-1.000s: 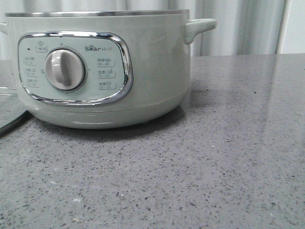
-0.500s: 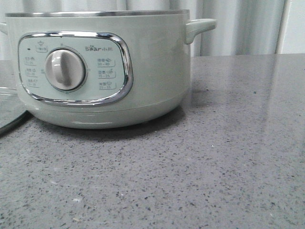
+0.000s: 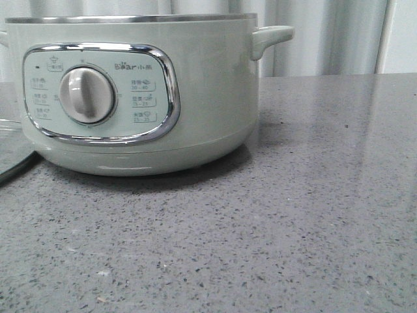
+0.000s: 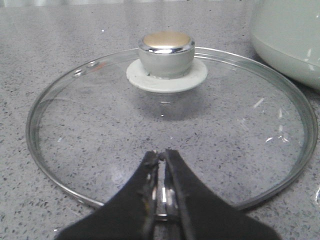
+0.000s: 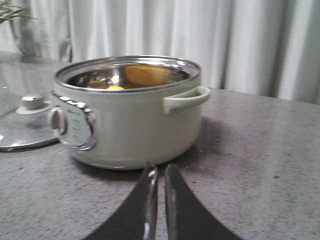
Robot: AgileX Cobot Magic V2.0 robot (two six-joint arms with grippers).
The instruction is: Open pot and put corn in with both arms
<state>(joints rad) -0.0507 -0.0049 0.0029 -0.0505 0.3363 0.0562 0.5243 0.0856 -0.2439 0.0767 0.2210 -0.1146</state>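
The pale-green pot (image 3: 195,85) stands at the back left of the table with no lid on it. In the right wrist view the pot (image 5: 130,125) is open, and the yellow corn (image 5: 115,87) shows inside, mostly hidden by the steel rim. My right gripper (image 5: 160,170) is shut and empty, low over the table in front of the pot. My left gripper (image 4: 162,152) is shut and empty over the near part of the glass lid (image 4: 150,115), which lies flat on the table beside the pot. Neither gripper shows in the front view.
The lid has a chrome knob (image 4: 166,47) and also shows left of the pot in the right wrist view (image 5: 25,132) and at the front view's left edge (image 3: 12,153). The grey speckled table (image 3: 293,215) runs to the right. Pale curtains hang behind.
In the front view the pot sits a few pixels further left than one second ago. Nothing else differs.
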